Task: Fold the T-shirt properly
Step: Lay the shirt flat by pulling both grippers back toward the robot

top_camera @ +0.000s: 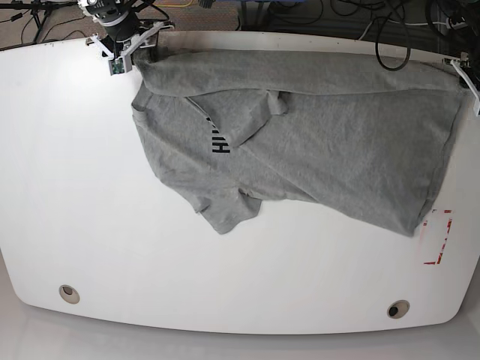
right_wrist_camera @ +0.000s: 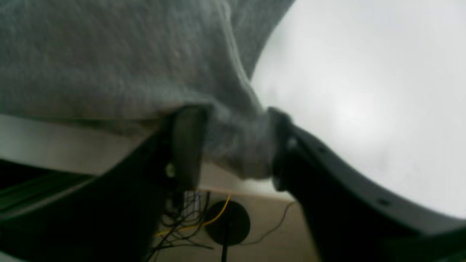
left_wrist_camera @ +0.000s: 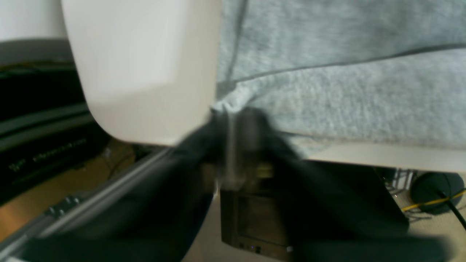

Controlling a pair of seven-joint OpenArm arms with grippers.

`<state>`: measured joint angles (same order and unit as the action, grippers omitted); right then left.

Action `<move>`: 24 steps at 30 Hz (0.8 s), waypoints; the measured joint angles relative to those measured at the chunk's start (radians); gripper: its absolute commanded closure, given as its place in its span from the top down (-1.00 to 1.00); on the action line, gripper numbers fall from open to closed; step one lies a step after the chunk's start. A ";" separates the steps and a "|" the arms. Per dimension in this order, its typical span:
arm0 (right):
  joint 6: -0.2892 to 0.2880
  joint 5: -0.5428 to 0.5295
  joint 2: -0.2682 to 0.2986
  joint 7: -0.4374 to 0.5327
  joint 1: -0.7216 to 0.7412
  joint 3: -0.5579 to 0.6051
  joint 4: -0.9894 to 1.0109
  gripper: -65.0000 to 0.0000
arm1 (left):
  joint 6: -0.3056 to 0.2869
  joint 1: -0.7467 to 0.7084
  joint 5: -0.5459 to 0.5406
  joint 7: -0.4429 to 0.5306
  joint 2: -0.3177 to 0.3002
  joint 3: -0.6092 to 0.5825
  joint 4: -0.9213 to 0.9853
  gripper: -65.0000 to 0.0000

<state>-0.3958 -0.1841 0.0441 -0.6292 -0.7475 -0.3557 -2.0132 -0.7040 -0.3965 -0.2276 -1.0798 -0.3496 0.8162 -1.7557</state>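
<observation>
Left wrist view, blurred: the left gripper (left_wrist_camera: 233, 120) opens on the T-shirt (left_wrist_camera: 346, 91) hem at the table (left_wrist_camera: 145, 72) edge. Right wrist view: the right gripper (right_wrist_camera: 233, 145) opens around bunched grey cloth. Base view: the shirt lies rumpled across the far tabletop, the left gripper nearly cut off.

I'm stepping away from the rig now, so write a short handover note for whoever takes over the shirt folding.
Left gripper: jaws opening at an edge of the heather-grey cotton T-shirt, at the white table's far edge.
Right gripper: jaws opening around a bunched fold of the shirt at the other far corner.
Shirt: spread across the far half of the table, its far edge running between both grippers, one sleeve flopped over the black chest letters.
Done: both corners reached.
Left: no neat fold yet; fabric is rumpled and needs flattening, then folding.
</observation>
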 measured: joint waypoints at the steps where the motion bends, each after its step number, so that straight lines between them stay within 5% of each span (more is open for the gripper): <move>1: 0.003 0.003 0.001 0.003 -0.005 0.002 0.000 0.45 | 0.000 0.000 0.002 -0.001 0.000 0.000 0.001 0.00; 6: 0.006 0.003 0.002 0.001 -0.024 0.016 0.000 0.83 | 0.000 0.000 -0.001 0.000 0.000 0.000 0.000 0.06; 24: 0.002 -0.002 0.034 0.004 -0.036 -0.087 -0.002 0.84 | 0.000 0.141 -0.004 -0.009 0.003 0.000 -0.132 0.04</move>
<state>-0.3935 -0.1864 0.0780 -0.6254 -0.7834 -0.4423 -2.0148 -0.7036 -0.2558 -0.2317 -1.0885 -0.3462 0.8165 -1.8881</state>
